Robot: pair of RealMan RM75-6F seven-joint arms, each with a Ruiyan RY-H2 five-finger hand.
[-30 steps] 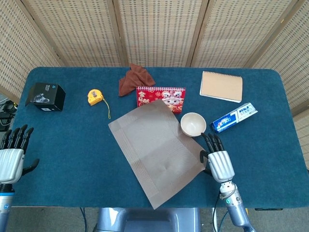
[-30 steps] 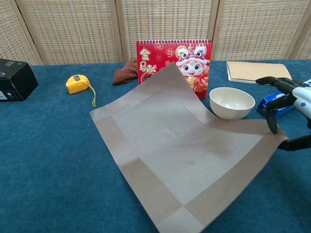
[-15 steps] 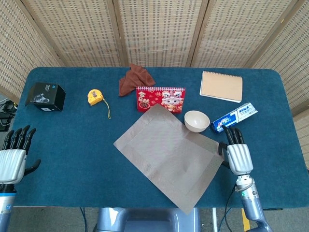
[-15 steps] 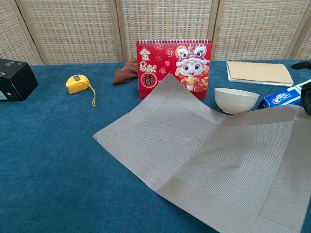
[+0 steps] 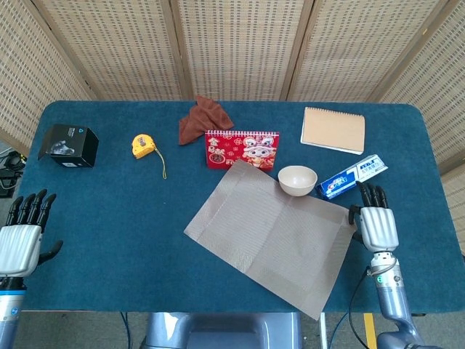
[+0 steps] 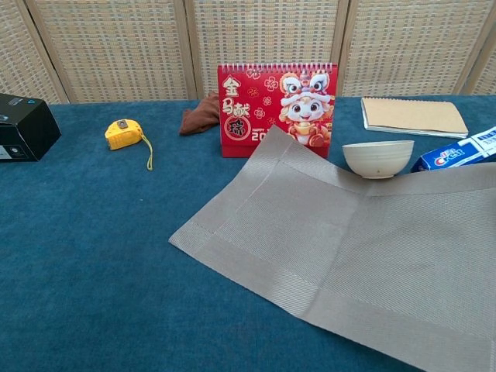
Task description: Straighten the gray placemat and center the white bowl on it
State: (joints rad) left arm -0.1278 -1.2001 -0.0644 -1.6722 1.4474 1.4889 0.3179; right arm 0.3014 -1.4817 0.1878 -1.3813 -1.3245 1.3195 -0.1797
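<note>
The gray placemat (image 5: 272, 233) lies skewed on the blue table, one corner toward the calendar and one over the near edge. In the chest view the placemat (image 6: 349, 248) rises along its right side. The white bowl (image 5: 298, 180) stands at the mat's far edge, tipped back and empty; the bowl (image 6: 377, 157) shows just behind that raised edge. My right hand (image 5: 376, 227) is at the mat's right corner, thumb against it, pinching the corner. My left hand (image 5: 18, 243) hangs by the table's left edge, fingers apart, holding nothing. Neither hand shows in the chest view.
Behind the mat stand a red calendar (image 5: 242, 149) and a brown cloth (image 5: 205, 118). A yellow tape measure (image 5: 143, 146) and a black box (image 5: 69, 145) lie at the left. A notebook (image 5: 333, 129) and a toothpaste box (image 5: 352, 175) lie at the right.
My right hand has moved right and pulled the placemat's corner along, swinging the mat flatter. The bowl has shifted a little to the right. The left hand has stayed put.
</note>
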